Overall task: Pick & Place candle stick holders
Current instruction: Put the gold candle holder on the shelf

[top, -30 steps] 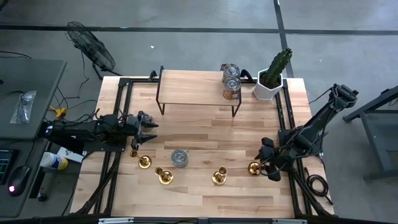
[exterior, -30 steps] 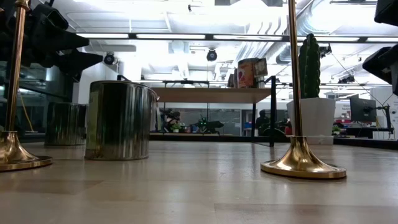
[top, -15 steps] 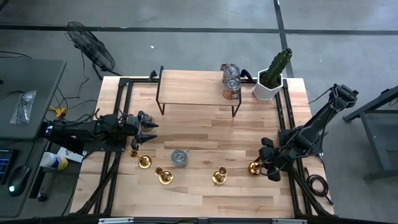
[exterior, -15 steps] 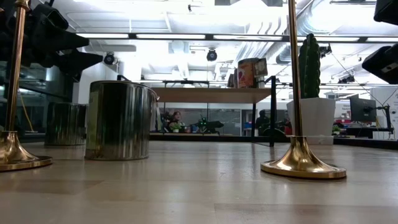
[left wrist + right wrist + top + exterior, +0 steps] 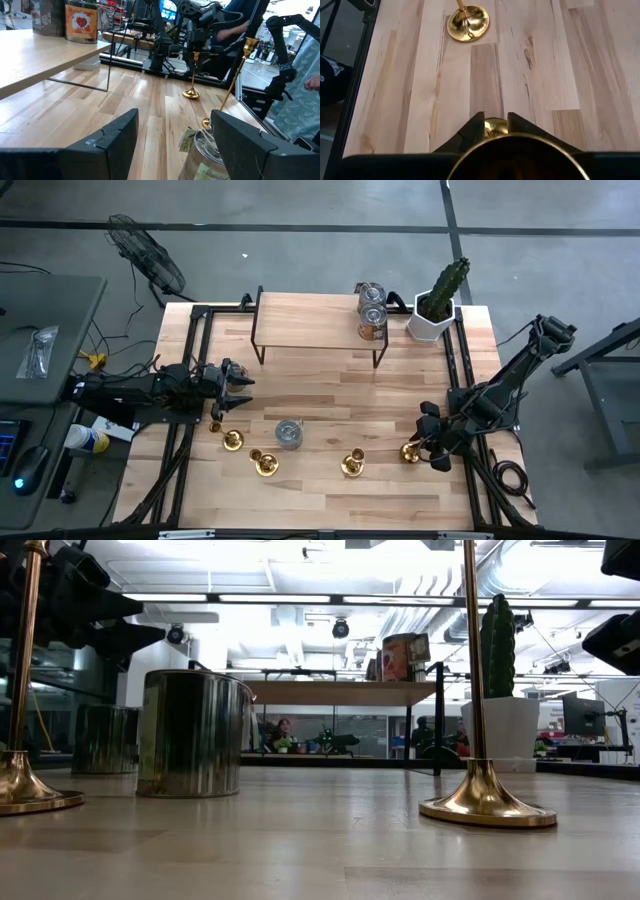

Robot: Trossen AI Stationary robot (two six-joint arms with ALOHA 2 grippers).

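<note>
- I have the right gripper [image 5: 420, 448] down at the table's [image 5: 330, 395] right front corner, jaws drawn in on a gold candle holder [image 5: 409, 451]; my right wrist view shows the fingers [image 5: 475, 131] hugging its stem on both sides.
- That held candle holder stands with its base on the wood, near the table's right rail.
- A second candle holder [image 5: 352, 465] sits just left of it, apart from the jaws.
- Two more stand toward the left front: one candle holder [image 5: 265, 464] near the front edge and one candle holder [image 5: 233, 441] beside the left gripper.
- A silver tin can [image 5: 289, 433] sits between those and the middle of the table.
- The left gripper [image 5: 232, 388] hovers at the left side, jaws standing partly open with nothing between them.
- At the back, a low shelf [image 5: 318, 315] carries two cans [image 5: 372, 311], with a potted cactus [image 5: 440, 300] beside it.
</note>
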